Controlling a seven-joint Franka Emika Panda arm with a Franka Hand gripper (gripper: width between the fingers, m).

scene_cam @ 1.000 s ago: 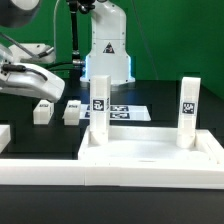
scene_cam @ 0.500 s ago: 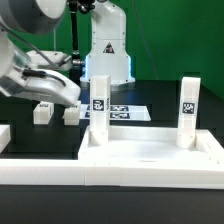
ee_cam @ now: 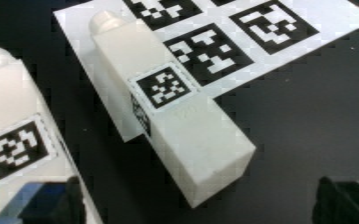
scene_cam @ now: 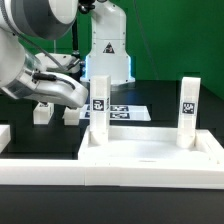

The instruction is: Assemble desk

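Note:
The desk top point(scene_cam: 150, 152), a wide white slab with a recessed face, lies at the front of the table. Two white square-post legs stand upright at its far corners, one point(scene_cam: 99, 108) on the exterior view's left and one point(scene_cam: 188, 110) on its right. Two loose legs point(scene_cam: 42, 112) point(scene_cam: 72, 112) lie behind it. My gripper point(ee_cam: 197, 203) is open, its dark fingertips point(ee_cam: 41, 200) on either side of one lying leg point(ee_cam: 172, 110), whose near end sits between them untouched. The other loose leg point(ee_cam: 16, 135) lies beside it.
The marker board point(scene_cam: 127, 112) point(ee_cam: 229, 35) lies flat just beyond the loose legs. A long low white border bar point(scene_cam: 60, 176) runs along the front and another point(scene_cam: 4, 136) sits at the exterior view's left. My arm's hand point(scene_cam: 58, 90) hangs over the loose legs.
My arm has swung in from the exterior view's left toward its right and come lower, over the two loose legs. The jaws stay open; no part has moved.

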